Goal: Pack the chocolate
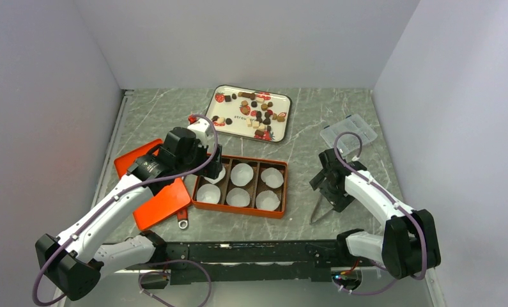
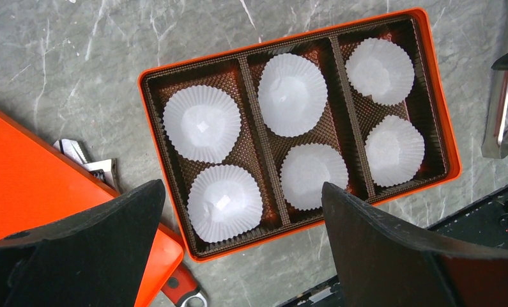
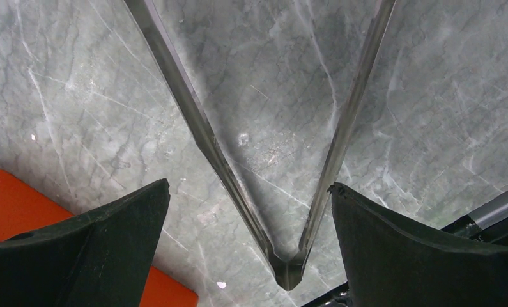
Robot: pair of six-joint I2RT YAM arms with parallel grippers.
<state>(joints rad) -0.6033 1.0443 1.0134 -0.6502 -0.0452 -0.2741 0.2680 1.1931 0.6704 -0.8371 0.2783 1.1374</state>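
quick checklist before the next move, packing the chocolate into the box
1. Box open: ok. The orange box is uncovered, its lid flat on the table to its left.
2. Liners ready: ok. Six white paper cups sit two per compartment, all empty.
3. Chocolate located: ok. All the chocolate lies on the white tray behind the box.
4. Tongs in hand: not ok. The tongs lie on the table between the right gripper fingers, ungripped.
5. Left gripper free: ok. It is open, empty, above the box.
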